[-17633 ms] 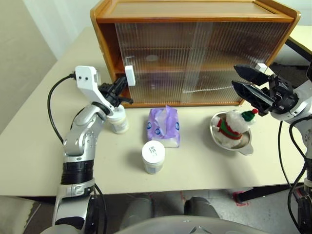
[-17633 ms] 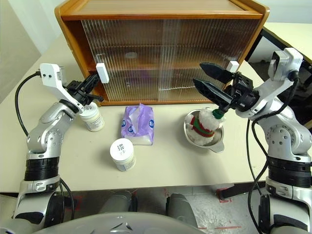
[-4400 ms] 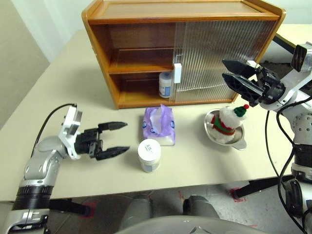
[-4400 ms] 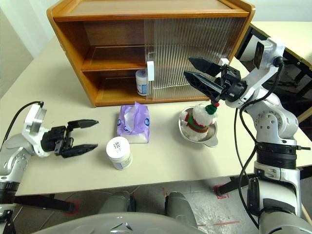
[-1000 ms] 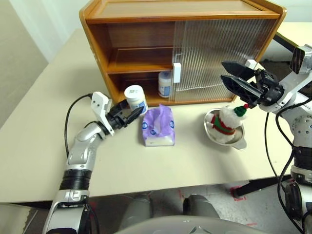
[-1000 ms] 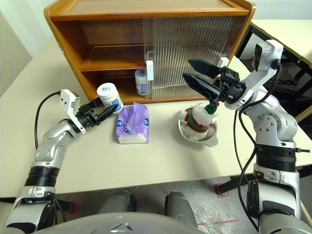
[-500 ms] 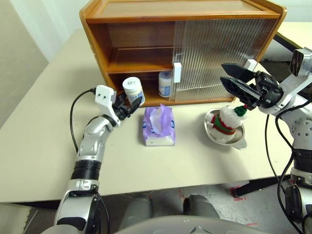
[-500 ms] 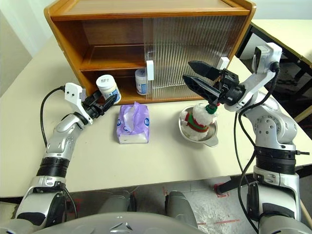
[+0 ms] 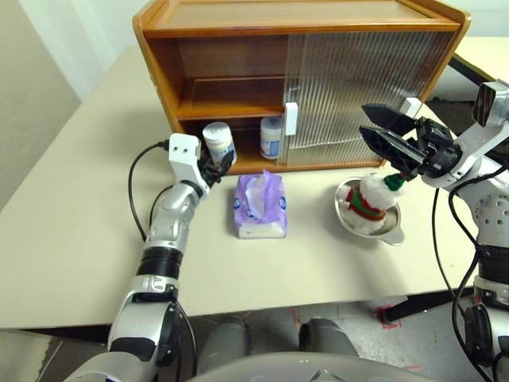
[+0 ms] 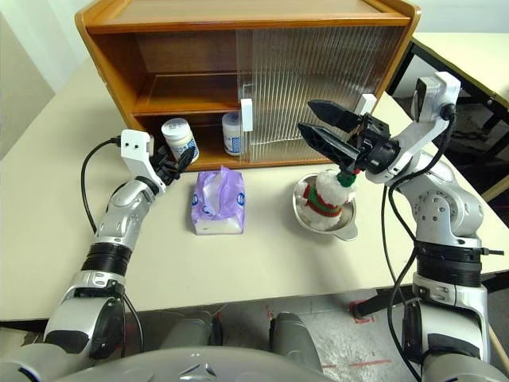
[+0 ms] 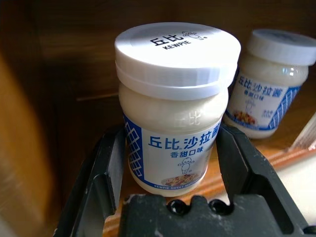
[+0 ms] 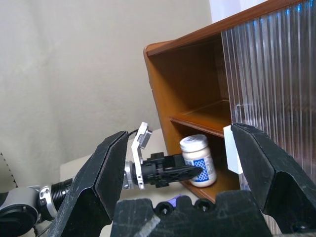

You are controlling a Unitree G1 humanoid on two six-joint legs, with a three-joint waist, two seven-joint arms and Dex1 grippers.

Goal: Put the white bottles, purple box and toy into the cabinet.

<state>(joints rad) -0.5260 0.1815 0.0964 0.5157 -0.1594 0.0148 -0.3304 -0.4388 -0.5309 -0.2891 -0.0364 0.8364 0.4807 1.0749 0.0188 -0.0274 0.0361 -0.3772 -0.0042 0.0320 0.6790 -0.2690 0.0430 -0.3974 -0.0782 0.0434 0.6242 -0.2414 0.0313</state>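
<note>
**One bottle held at the cabinet's open side**

The left gripper (image 9: 216, 161) has its two black fingers (image 11: 106, 173) closed around a white bottle (image 9: 217, 143); the bottle stands upright between them, right at the front of the lower part of the cabinet (image 9: 238, 16), on its open left side. A second white bottle (image 9: 270, 137) stands inside that same lower part, near the white handle (image 9: 290, 118) of the ribbed sliding door (image 9: 358, 87) (the door covers the cabinet's right half). In the left wrist view the two bottles are near each other but not touching.

The purple box (image 9: 258, 205) lies on the table (image 9: 71, 207) in front of the cabinet, just to the right of the left arm; some tissue sticks out of its top.

The toy (image 9: 372, 199) sits in a metal bowl (image 9: 390, 231) on the table, to the right of the purple box and well apart from it.

The right gripper (image 9: 390, 135) hangs in the air above the toy; its fingers are spread wide and nothing is between them.
</note>
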